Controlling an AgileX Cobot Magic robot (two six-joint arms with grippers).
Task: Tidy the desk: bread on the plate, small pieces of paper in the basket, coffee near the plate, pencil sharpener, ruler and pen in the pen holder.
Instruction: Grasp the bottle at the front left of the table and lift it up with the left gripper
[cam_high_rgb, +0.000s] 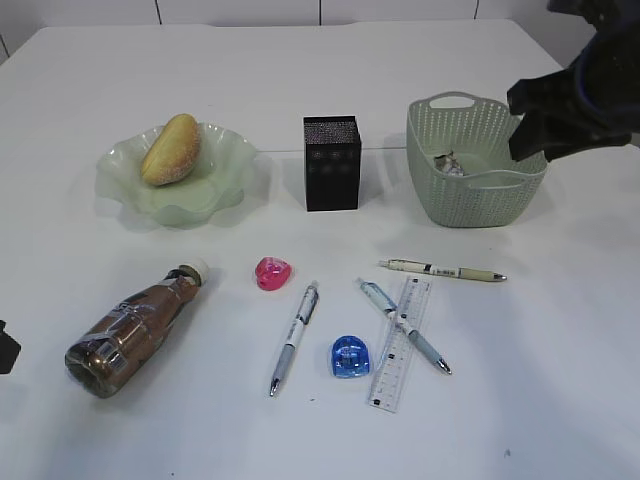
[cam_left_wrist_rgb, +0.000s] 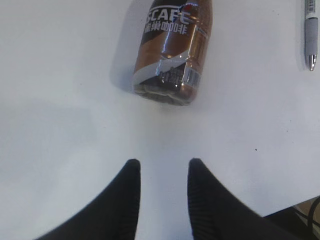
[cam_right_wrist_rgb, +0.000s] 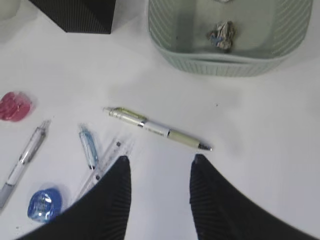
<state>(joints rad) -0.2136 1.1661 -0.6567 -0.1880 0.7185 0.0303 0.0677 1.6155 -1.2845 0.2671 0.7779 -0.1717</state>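
Observation:
The bread (cam_high_rgb: 172, 148) lies on the wavy green plate (cam_high_rgb: 120, 175). On its side at the front left is the coffee bottle (cam_high_rgb: 140, 325), with my left gripper (cam_left_wrist_rgb: 164, 162) open and empty just short of its base (cam_left_wrist_rgb: 172, 47). My right gripper (cam_right_wrist_rgb: 161, 159) hangs open and empty by the basket (cam_high_rgb: 475, 160), above a white-green pen (cam_right_wrist_rgb: 157, 129). A crumpled paper (cam_right_wrist_rgb: 222, 35) sits in the basket. The clear ruler (cam_high_rgb: 402, 343) lies under a blue pen (cam_high_rgb: 403, 325). A pink sharpener (cam_high_rgb: 271, 272) and a blue sharpener (cam_high_rgb: 350, 356) rest on the desk (cam_high_rgb: 560, 380). The black pen holder (cam_high_rgb: 331, 162) stands mid-table.
A grey-grip pen (cam_high_rgb: 295, 337) lies between the two sharpeners, and its tip shows in the left wrist view (cam_left_wrist_rgb: 311, 35). The desk's near edge shows at the lower right of the left wrist view.

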